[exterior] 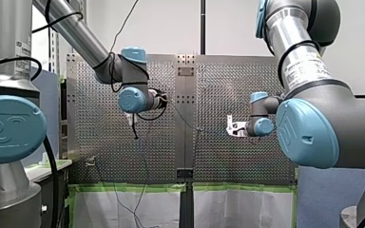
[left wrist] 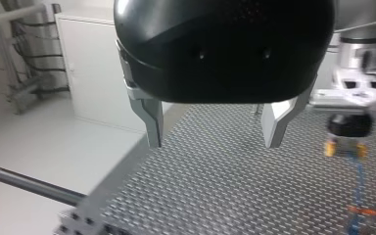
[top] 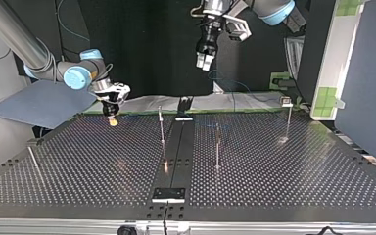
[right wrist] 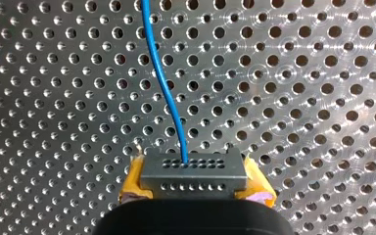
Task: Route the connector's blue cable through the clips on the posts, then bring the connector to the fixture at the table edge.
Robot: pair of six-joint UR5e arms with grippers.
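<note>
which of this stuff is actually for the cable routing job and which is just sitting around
For the job: connector, blue cable, posts, right gripper.
Just around: grey sheet, white cabinet, green tape.

The front view looks from between the arm bases, at about shoulder height, over the perforated bench (exterior: 228, 156). The top view faces it from the opposite edge, high up. These two share the whole bench, my left arm (exterior: 78, 35) and my right arm (exterior: 304, 71). The left wrist view hangs well above the bench, while the right wrist view sits close over its holes.
</note>
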